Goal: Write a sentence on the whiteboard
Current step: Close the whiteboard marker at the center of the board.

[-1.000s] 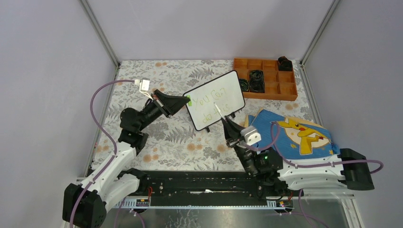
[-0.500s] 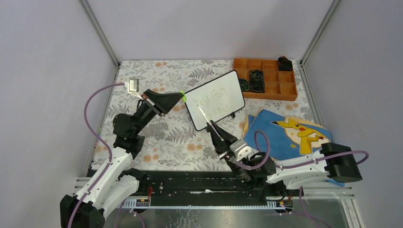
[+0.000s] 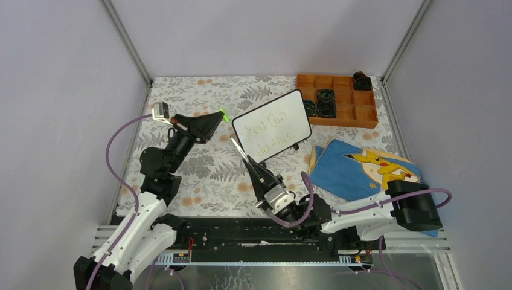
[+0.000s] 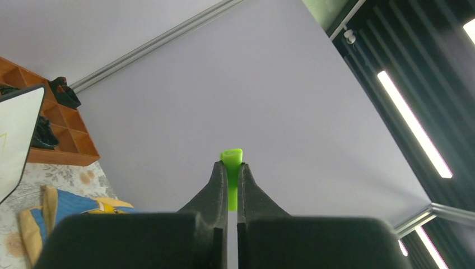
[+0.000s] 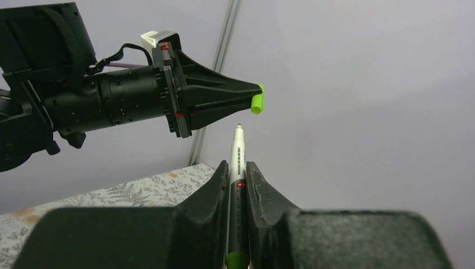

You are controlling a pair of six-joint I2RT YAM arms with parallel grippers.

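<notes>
The whiteboard (image 3: 272, 127) stands tilted on the floral table, its corner also in the left wrist view (image 4: 17, 134). The sentence (image 3: 270, 134) is in thin green writing, two lines, "You Can do this". My left gripper (image 3: 218, 115) is shut on a green marker cap (image 4: 231, 168), held in the air left of the board; the cap also shows in the right wrist view (image 5: 257, 102). My right gripper (image 3: 252, 168) is shut on a white marker (image 5: 237, 168), tip pointing up just below the cap, near the board's lower left corner.
An orange compartment tray (image 3: 350, 112) with black items stands at the back right, also in the left wrist view (image 4: 67, 134). A blue Pikachu cloth (image 3: 368, 169) lies at the right. Grey walls close in the table on three sides.
Both arms have moved left, away from the board. The marker has left the board surface and now points toward the cap. The left gripper has pulled back off the board's edge.
</notes>
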